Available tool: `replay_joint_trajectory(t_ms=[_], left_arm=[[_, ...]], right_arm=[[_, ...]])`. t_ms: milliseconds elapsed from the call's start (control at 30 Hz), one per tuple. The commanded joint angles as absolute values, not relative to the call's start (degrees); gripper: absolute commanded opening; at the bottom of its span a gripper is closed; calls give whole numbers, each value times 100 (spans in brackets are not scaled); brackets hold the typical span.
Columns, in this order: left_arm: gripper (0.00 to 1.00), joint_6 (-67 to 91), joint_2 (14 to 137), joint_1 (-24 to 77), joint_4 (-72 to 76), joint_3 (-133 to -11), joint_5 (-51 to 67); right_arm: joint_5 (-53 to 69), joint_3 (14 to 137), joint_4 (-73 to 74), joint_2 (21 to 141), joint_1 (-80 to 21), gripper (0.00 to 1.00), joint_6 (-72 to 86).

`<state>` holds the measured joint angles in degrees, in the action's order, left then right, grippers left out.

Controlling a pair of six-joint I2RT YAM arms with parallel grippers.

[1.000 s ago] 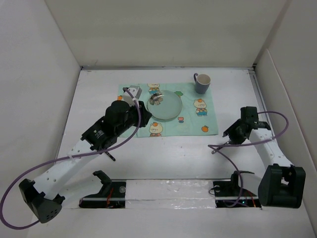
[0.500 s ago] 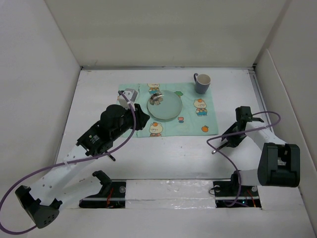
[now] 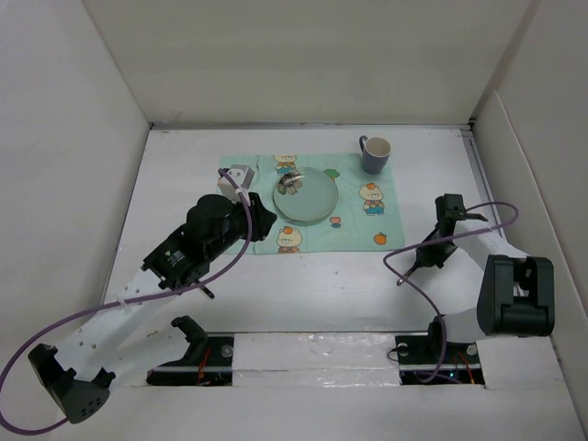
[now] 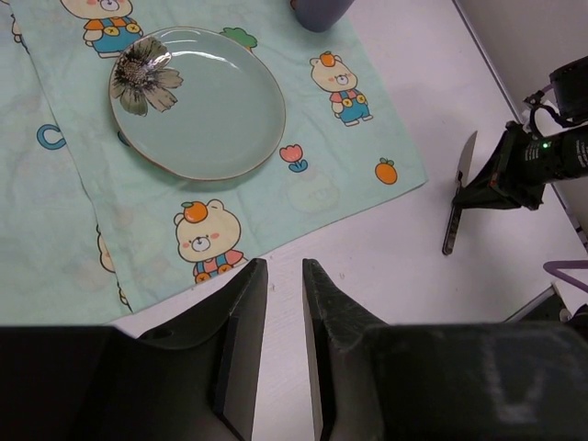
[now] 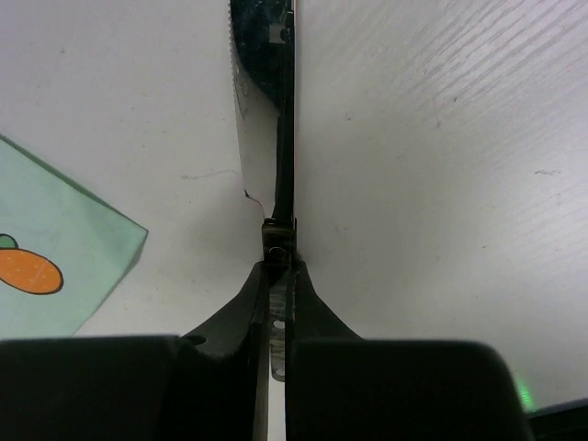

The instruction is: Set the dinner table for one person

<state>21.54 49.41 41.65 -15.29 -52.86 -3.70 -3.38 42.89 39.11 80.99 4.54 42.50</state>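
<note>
On the white dinner table (image 3: 322, 289) lies a mint cartoon-print mat (image 3: 367, 230) carrying a pale green plate (image 3: 304, 195) with a flower print. A dark mug (image 3: 375, 153) stands at the mat's far right corner. My right gripper (image 5: 278, 266) is shut on a black-handled knife (image 5: 280, 138), which is held edge-on just right of the mat. In the left wrist view the knife (image 4: 457, 197) shows low over the table. My left gripper (image 4: 284, 276) hovers near the mat's front edge, its jaws slightly apart with nothing between them.
White panels wall in the table on the left, back and right. A purple cable (image 3: 404, 271) loops from the right arm over the table. In the left wrist view the plate (image 4: 197, 101) and the mug (image 4: 317, 11) lie beyond my fingers.
My right gripper has closed on the knife, and that arm's elbow shifted. My left arm pulled back a little toward the left and then held still.
</note>
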Motion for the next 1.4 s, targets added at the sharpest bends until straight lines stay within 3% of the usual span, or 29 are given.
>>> replay_joint_trajectory(t_ms=[0,100,133,267,467,700,800,1000,1100,1367], left_arm=[[20,2144,4904,4175,-1266,-5256,-466],[20,2127,5027,4175,-1239,-5343,-466],[20,2118,5106,4175,-1213,-5431,-535],[21,2206,5343,4175,-1222,-5712,-755],[28,2891,5756,3912,-1511,-6186,-1327],[31,3902,6082,3332,-2345,-6539,-1494],[30,4183,6056,3095,-2670,-6565,-1485],[11,4132,5740,1725,-2865,-6048,-626],[10,4096,5660,1047,-3145,-5801,-325],[42,4455,5731,1046,-4016,-5547,-1037]], right_arm=[[-817,4709,4103,7814,536,0,4096],[-1185,5280,4358,7428,335,0,3824],[-1361,6013,4325,7201,90,0,3467],[-934,6836,3868,7057,-464,0,2700],[351,8180,4113,8006,-1308,0,1802],[738,8314,3850,9122,-1828,0,1556],[853,8393,3797,9640,-1890,0,1529],[677,8683,3596,10599,-1942,0,1608],[642,8946,3542,11047,-1890,0,1643],[703,9308,3551,11812,-1890,0,1784]])
